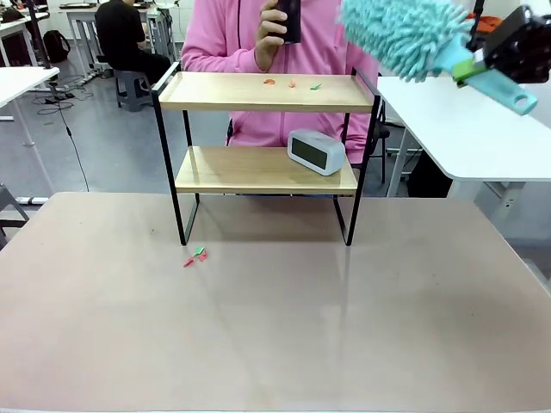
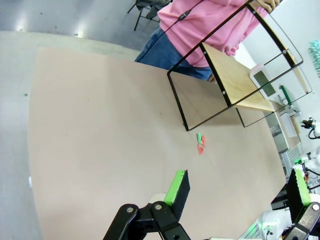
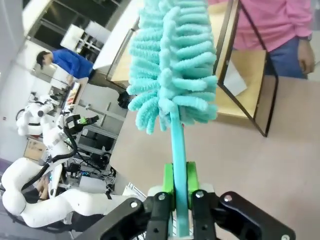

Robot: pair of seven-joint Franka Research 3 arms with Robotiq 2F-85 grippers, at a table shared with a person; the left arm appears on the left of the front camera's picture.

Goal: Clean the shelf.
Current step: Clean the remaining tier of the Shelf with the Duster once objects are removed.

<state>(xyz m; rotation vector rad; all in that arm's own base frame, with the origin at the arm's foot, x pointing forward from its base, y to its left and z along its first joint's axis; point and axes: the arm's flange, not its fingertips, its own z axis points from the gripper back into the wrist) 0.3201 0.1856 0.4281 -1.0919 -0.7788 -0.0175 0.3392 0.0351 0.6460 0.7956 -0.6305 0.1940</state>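
Teal duster (image 1: pixel 400 34) aloft nr shelf (image 1: pixel 258 93) R end

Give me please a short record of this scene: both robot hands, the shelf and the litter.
right hand: shut on the duster, held high beside the shelf right end
left hand: open, empty, above the table
shelf top board: small coloured scraps
shelf lower board: clock
table: more scraps by the front left leg
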